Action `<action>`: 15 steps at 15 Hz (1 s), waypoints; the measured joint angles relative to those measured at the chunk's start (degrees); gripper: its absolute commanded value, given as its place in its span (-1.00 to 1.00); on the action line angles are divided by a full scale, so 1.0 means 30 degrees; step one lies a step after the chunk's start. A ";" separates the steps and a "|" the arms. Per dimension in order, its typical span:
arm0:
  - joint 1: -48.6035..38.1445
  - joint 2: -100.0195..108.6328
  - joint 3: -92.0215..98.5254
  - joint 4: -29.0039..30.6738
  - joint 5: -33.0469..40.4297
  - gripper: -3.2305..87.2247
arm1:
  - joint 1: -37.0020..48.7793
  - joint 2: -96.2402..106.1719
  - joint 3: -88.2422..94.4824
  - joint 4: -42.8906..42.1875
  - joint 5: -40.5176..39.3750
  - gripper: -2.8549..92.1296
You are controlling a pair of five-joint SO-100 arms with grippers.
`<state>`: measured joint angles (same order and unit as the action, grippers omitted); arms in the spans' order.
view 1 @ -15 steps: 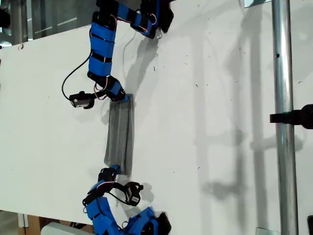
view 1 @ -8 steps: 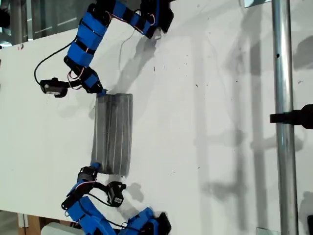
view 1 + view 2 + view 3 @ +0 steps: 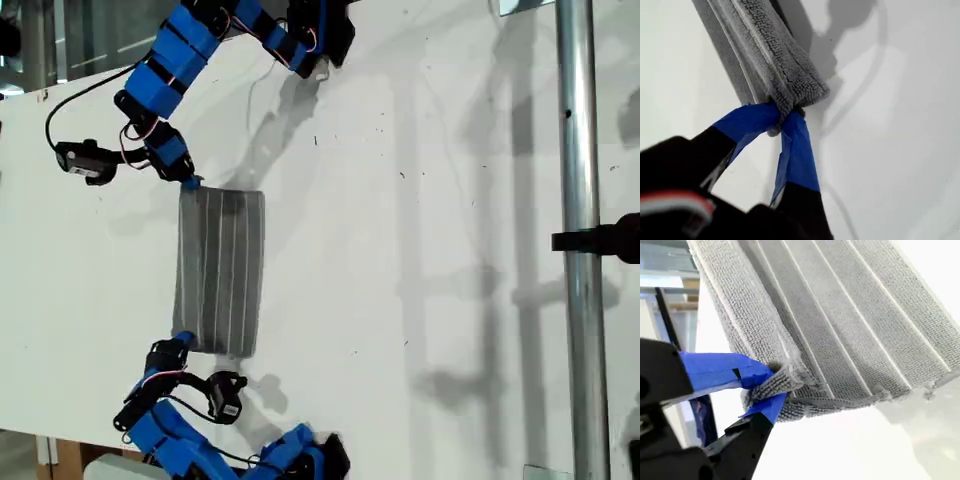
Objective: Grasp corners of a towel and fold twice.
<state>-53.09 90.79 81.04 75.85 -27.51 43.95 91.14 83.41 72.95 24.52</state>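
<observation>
1. The towel [image 3: 220, 270] is held up by its left edge over the white table [image 3: 420, 300], at about 9 o'clock from the middle of the exterior view. It is a long strip running from 12 o'clock to 6 o'clock.
2. One blue arm reaches in from 12 o'clock and pinches the towel's corner at 11 o'clock. Another arm reaches in from 6 o'clock and pinches the corner at 7 o'clock. I cannot tell which arm is first and which is second.
3. My first gripper [image 3: 780, 120] has its blue-taped jaws squeezed tight on a corner of the towel [image 3: 765, 50]. The cloth bunches up thick there, like a few layers stacked.
4. My second gripper [image 3: 772, 385] is also clamped on a corner of the towel [image 3: 840, 315]. I can see more than one layer at that edge.
5. I think one fold is done, because the towel is a narrow strip with layers. Some folding seems left to do, and both corners have not been let go yet.
6. The towel is grey, soft and fuzzy, with tiny loops and thin pale stripes along its length. Its corners are a bit round.
7. The table is smooth, hard and flat, with a few small dark specks.
8. At 3 o'clock in the exterior view stands a shiny round metal pole [image 3: 580, 200].
</observation>
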 measured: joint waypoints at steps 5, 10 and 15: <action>0.0498 0.1406 0.7588 -0.2959 -0.1465 -0.99 | -0.2725 -0.2109 0.3369 -0.2871 0.1553 -0.94; 0.2168 0.1406 1.0312 -0.3662 -0.3545 -0.12 | -0.3896 -0.5713 0.3457 -0.3867 0.3340 -0.43; 0.1230 0.3486 1.0312 -0.0937 -0.4600 -0.02 | -0.2373 -0.4219 0.3398 -0.0996 0.3633 -0.09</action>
<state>-49.39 101.25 111.97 73.04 -41.31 36.83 78.49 93.60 69.96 35.42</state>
